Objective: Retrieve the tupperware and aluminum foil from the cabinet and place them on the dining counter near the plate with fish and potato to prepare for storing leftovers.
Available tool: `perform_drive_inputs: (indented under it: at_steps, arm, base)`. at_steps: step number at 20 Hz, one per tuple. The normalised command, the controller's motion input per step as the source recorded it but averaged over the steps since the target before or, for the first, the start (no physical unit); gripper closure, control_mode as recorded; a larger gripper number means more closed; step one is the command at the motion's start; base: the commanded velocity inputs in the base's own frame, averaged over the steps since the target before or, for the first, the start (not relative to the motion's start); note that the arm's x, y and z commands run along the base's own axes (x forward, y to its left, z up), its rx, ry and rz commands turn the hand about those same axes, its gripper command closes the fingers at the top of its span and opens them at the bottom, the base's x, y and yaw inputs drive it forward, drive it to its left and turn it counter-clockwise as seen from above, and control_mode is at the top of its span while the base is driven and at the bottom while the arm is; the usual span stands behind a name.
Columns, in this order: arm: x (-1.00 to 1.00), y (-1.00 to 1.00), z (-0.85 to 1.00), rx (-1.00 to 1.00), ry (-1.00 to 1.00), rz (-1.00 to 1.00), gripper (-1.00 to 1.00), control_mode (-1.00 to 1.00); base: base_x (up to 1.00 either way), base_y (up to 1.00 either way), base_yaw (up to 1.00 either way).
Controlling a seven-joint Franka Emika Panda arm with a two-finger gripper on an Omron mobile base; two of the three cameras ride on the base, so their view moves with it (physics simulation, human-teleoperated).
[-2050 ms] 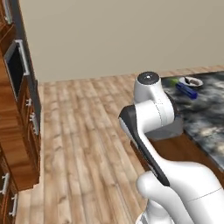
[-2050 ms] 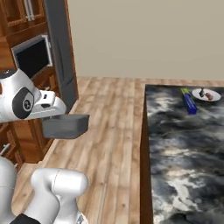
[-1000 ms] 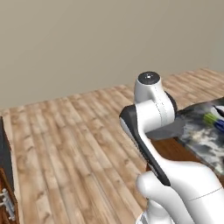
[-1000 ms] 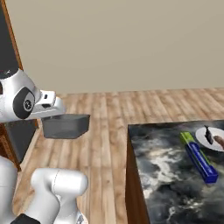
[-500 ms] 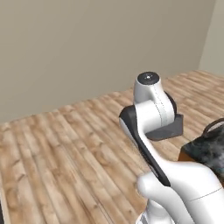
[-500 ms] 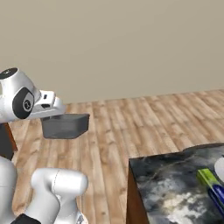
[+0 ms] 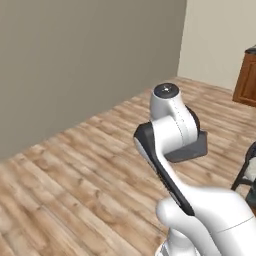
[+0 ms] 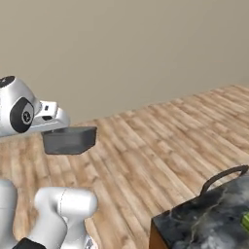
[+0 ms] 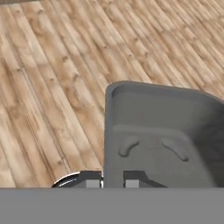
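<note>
The two-finger gripper (image 9: 113,180) is clamped on the near wall of the shallow rectangular grey tupperware (image 9: 162,135), which juts out ahead of it over bare wooden floor (image 9: 52,87), and that thin one-sided rim pinch could slip if the base swings.

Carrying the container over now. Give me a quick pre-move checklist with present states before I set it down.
1. Claw shut on the shallow grey rectangular container, pinching its wall: ok.
2. Container held level, clear of the wood plank floor: ok.
3. Container empty inside: ok.
4. Black-and-grey marbled counter in reach: not ok, only its corner shows, off to the side.
5. White plate with food located: cannot tell.
6. Drop spot on the counter free: cannot tell.
</note>
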Motion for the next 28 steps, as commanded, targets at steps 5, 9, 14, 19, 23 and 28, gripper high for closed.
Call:
perform_drive_inputs:
  at_steps: [5, 9, 14, 19, 23, 28]
  arm:
    - [0.00, 0.00, 0.00, 0.00, 0.00, 0.00, 1.00, 1.00]
    - [0.00, 0.00, 0.00, 0.00, 0.00, 0.00, 1.00, 1.00]
    - [0.00, 0.00, 0.00, 0.00, 0.00, 0.00, 1.00, 1.00]
    - [0.00, 0.00, 0.00, 0.00, 0.00, 0.00, 1.00, 1.00]
    - [0.00, 0.00, 0.00, 0.00, 0.00, 0.00, 1.00, 1.00]
    - [0.00, 0.00, 0.00, 0.00, 0.00, 0.00, 1.00, 1.00]
  base:
    - [0.70, 0.40, -0.69]
    - [0.62, 0.41, -0.72]
    - [0.64, 0.41, -0.71]
    - [0.66, 0.41, -0.70]
    - [0.68, 0.42, -0.70]
    - [0.76, 0.51, -0.67]
